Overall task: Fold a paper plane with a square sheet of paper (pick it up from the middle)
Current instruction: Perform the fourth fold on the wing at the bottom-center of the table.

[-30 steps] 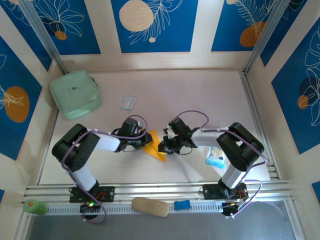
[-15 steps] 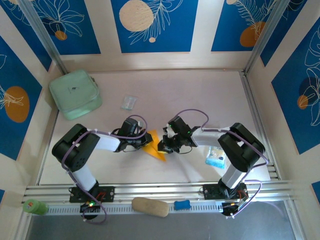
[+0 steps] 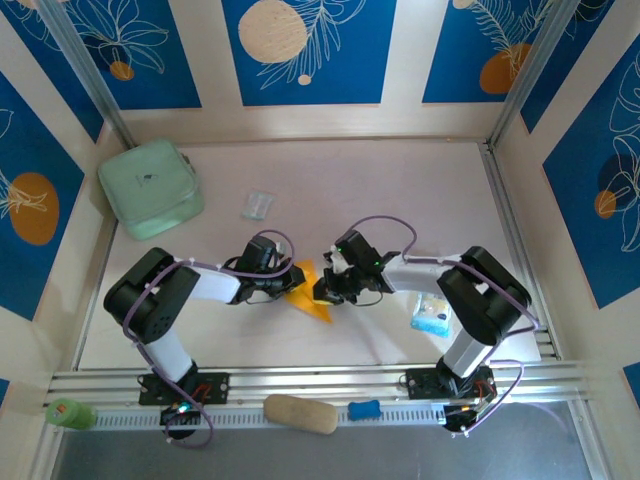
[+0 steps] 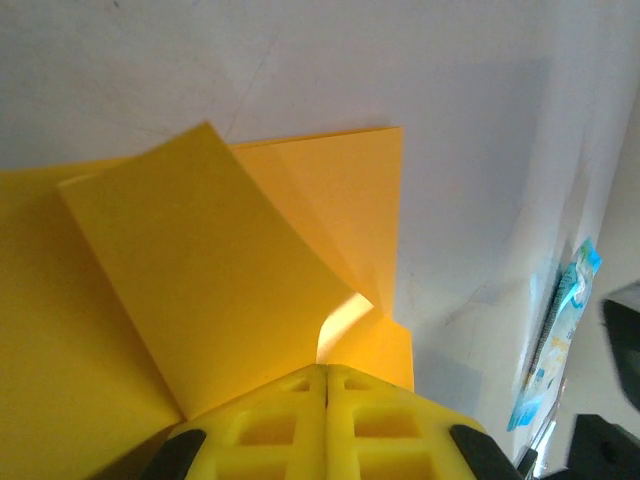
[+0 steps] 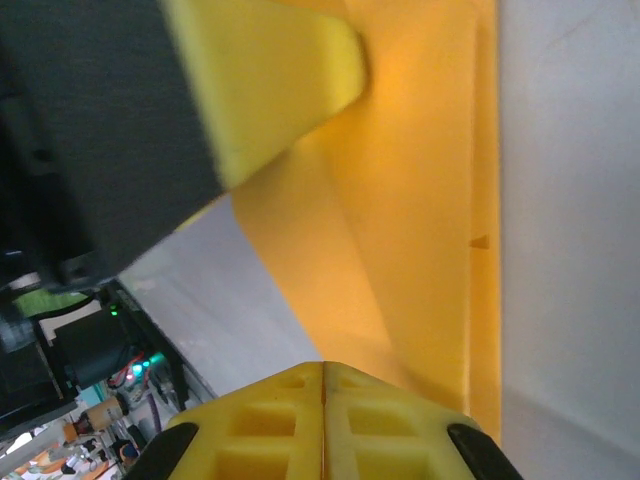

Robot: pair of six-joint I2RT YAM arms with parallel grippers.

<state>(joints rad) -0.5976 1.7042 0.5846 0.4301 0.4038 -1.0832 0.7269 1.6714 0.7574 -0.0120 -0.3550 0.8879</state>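
Two grippers meet at the orange-yellow square sheet of paper (image 3: 314, 303), which lies creased into a narrow pointed shape on the table (image 3: 420, 190), just below the middle of the top view. The left gripper (image 3: 292, 283) reaches it from the left and sits at its upper left edge. The right gripper (image 3: 322, 293) reaches in from the right, at the paper's right side. In the left wrist view the left gripper (image 4: 326, 372) sits at bottom centre with its jaws together along a thin seam. A curled flap of the paper (image 4: 200, 290) rises just ahead of them over a flat layer; whether any paper is nipped in the seam cannot be told. In the right wrist view the right gripper (image 5: 322, 370) is at bottom centre, its jaws likewise together, over folded paper (image 5: 420, 200) running up the right half of the frame. A mint-green pouch (image 3: 150, 188) lies at the table's upper left, a small clear wrapper (image 3: 258, 205) above the grippers, and a blue-and-white packet (image 3: 432, 315) at lower right.
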